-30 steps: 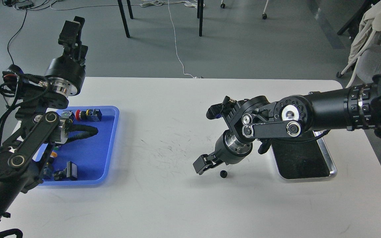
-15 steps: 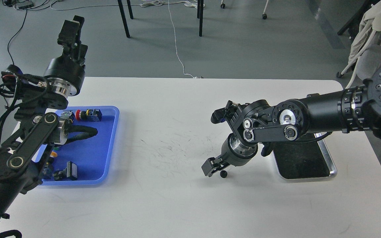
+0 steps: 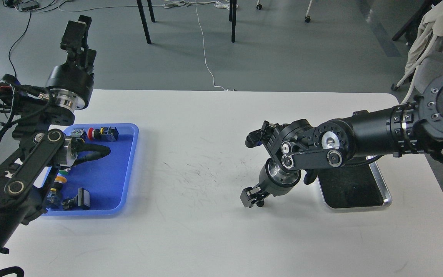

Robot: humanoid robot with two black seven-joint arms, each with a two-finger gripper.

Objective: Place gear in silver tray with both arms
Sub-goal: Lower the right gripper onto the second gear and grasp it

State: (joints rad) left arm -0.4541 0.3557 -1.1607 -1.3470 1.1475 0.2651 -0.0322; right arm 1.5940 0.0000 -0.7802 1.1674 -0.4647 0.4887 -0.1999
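Note:
The gear is a small black toothed wheel on the white table; only a sliver of it shows beside my right gripper. That gripper points down at the table and stands right over the gear. Its dark fingers cannot be told apart, so I cannot tell whether they hold it. The silver tray lies just right of the gripper, with its far end hidden under my right forearm. My left gripper is raised high above the table's far left corner, nothing shows in it, and its jaw gap cannot be made out.
A blue plastic tray at the left holds several small parts, among them a red push button. My left arm's lower links hang over that tray. Chair and table legs stand on the floor beyond the far edge.
My right gripper has moved right and down onto the gear, which is now mostly hidden by it. My left arm has drawn back a little to the left.

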